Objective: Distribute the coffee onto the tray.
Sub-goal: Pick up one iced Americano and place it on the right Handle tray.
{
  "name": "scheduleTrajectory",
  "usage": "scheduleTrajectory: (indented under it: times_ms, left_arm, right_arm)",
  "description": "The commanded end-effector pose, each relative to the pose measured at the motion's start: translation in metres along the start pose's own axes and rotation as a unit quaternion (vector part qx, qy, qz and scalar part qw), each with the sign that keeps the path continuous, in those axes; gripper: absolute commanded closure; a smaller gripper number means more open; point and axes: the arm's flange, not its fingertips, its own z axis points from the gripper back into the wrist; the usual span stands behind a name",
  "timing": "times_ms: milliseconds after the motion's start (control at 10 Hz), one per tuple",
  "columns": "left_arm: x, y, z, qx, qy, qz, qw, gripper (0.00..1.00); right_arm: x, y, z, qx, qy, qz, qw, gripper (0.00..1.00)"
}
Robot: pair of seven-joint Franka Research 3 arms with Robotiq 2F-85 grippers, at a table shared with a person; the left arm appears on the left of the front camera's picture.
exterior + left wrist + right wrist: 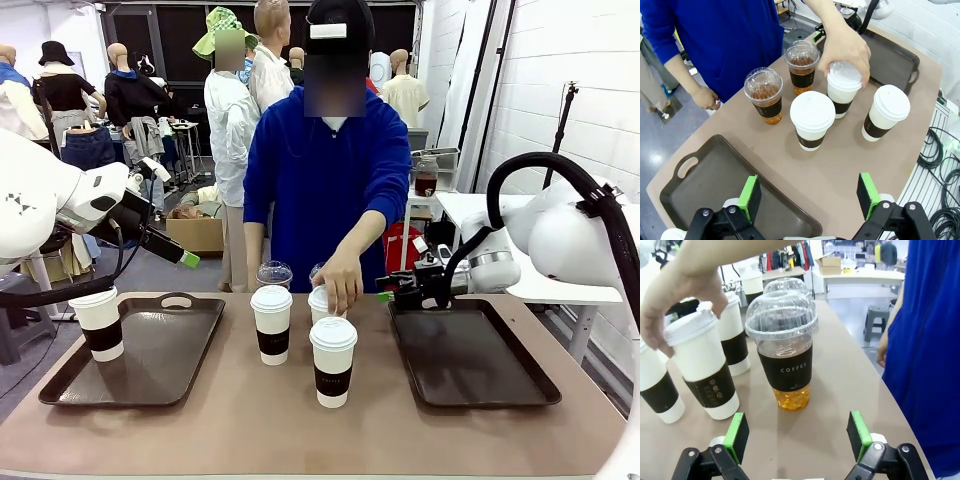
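Paper cup [333, 360] near left tray rim

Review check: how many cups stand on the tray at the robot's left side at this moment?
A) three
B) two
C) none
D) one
D: a single white paper cup with a dark sleeve stands near the left rim of the left tray, while the other cups are grouped at the middle of the table, between the two trays.

Left gripper [808, 196] raised, jaws spread wide, right gripper [798, 434] held low (likewise spread), both empty
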Motion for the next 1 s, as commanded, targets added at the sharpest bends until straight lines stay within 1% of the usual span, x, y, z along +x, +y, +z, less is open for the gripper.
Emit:
scheduleTrajectory:
  times_ms: [0,500,900]
  left_arm:
    - [-0.002,0.001,0.0,-0.006,-0.004,0.003,1.0,0.0]
    - [-0.002,0.001,0.0,-0.006,-0.004,0.003,1.0,0.0]
    - [-0.002,0.001,0.0,-0.006,-0.004,0.003,1.0,0.0]
  right_arm:
    - [0.001,0.014,0.015,0.008,0.001,-0.004,1.0,0.0]
    - [-0.006,0.026,0.034,0.026,0.005,-0.006,1.0,0.0]
    - [-0.007,0.028,0.035,0.024,0.002,-0.008,1.0,0.0]
